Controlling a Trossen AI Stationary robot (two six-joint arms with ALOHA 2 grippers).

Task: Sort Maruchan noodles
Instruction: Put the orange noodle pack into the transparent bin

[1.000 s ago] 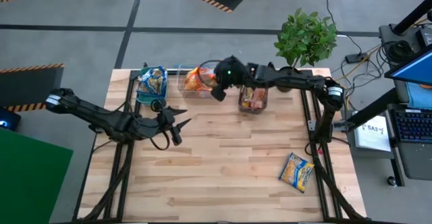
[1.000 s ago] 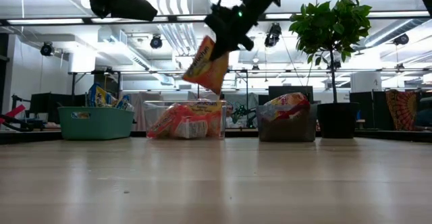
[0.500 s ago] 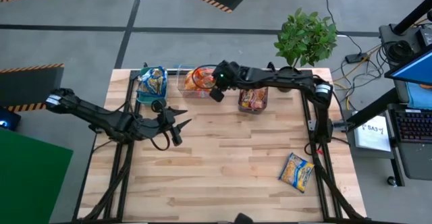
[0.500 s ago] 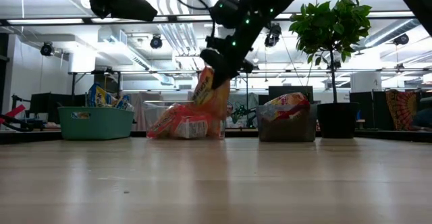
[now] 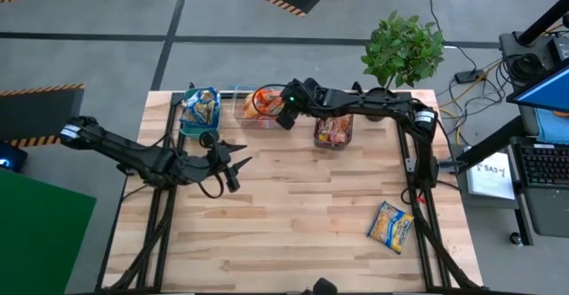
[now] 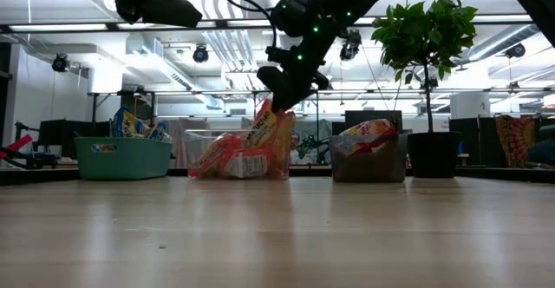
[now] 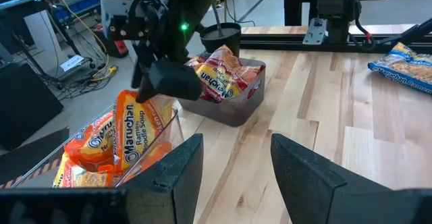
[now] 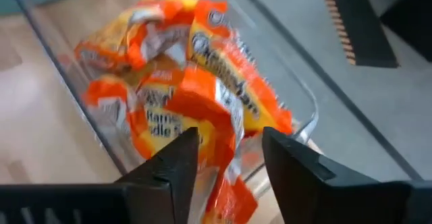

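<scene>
My right gripper (image 6: 279, 97) hangs open over the right end of the clear bin (image 5: 252, 110) at the table's far edge. An orange noodle packet (image 6: 270, 134) stands on end in that bin, just below the fingers, on top of other orange packets (image 8: 135, 75) and leaning against the bin's wall. My left gripper (image 5: 238, 163) waits open and empty over the table's left middle. One blue-and-yellow packet (image 5: 391, 226) lies flat on the table near the right front. My right gripper stands open right at the orange packet's top edge (image 7: 135, 102), coming down at a slant. Whether a finger touches the packet I cannot tell. The packet's lower end rests in the clear bin.
A teal bin (image 5: 197, 108) with blue-and-yellow packets stands left of the clear bin, a grey bin (image 5: 332, 131) with red packets right of it. A potted plant (image 5: 404, 51) is at the far right corner. Bare wood fills the table's middle and front.
My right gripper has come down toward the clear bin with the orange packet, tipping further downward, and has opened. The packet, hanging above the bin a second ago, now stands in the bin on the other orange packets.
</scene>
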